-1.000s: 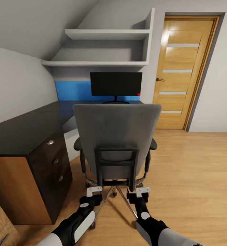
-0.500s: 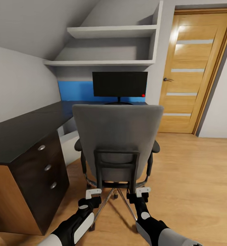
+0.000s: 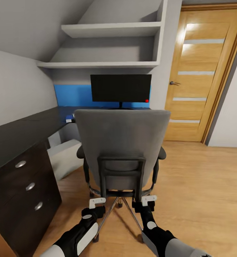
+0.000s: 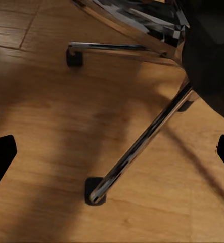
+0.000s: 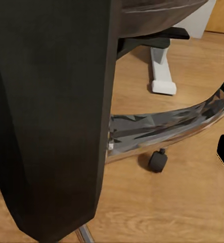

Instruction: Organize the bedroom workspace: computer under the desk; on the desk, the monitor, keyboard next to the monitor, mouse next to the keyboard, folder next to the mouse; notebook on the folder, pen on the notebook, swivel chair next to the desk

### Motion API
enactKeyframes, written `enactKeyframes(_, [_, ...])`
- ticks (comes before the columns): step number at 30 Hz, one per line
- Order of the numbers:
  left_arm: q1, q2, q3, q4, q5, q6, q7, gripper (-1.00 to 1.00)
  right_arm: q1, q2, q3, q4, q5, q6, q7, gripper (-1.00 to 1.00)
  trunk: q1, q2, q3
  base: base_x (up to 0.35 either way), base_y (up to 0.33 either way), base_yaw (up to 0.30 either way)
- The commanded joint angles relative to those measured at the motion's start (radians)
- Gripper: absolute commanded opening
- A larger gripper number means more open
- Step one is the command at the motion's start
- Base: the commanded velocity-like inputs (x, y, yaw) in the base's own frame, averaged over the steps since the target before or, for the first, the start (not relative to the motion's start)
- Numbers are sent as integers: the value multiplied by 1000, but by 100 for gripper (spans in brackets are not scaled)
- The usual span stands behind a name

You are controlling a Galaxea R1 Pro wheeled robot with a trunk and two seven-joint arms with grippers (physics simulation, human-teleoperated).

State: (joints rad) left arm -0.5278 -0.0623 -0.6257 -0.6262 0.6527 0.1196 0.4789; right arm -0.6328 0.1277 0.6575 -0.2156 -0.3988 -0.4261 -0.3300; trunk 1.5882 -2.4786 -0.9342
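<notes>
Compared with a second ago, the whole head view is being carried forward: the dark three-drawer unit (image 3: 22, 185) is sliding toward the picture's left edge, while the light grey boxy computer tower (image 3: 64, 157) is now being revealed under the desk.

The long glossy black desk (image 3: 18, 130) is being seen along the left wall, running back to the corner beneath grey-white wall shelves (image 3: 104, 46). A light wooden door (image 3: 207, 75) is being shown at the right. The grey-upholstered swivel chair with black back bracket (image 3: 122, 142) is being faced from behind, standing close in front of the desk's far section on the light wood floor (image 3: 204, 192). The wide black-fronted monitor (image 3: 120, 88) is being kept on the desk behind the chair, a red dot at its lower right corner.

The left gripper (image 3: 96, 203) is being held low beside the chair's chrome star base (image 4: 142, 147), its jaws spread wide with nothing between them. The right gripper (image 3: 148, 200) is being held against the black bracket (image 5: 51, 111); whether its jaws are gripping it cannot be told.
</notes>
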Motion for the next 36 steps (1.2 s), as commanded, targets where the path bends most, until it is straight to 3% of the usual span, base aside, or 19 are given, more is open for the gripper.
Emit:
enactKeyframes(1, [-1, 1, -5, -3, -5, 3, 7, 100, -1, 0, 2, 1, -12, -5, -7, 100, 0, 0, -1, 270, -183, 20])
enactKeyframes(22, [-1, 1, -4, -3, -5, 3, 7, 100, -1, 0, 2, 2, -12, -5, -6, 100, 0, 0, -1, 324, 7, 161])
enactKeyframes(36, [-1, 1, -3, -1, -4, 3, 7, 100, -1, -2, 0, 2, -12, -5, -7, 100, 0, 0, -1, 323, -34, 7])
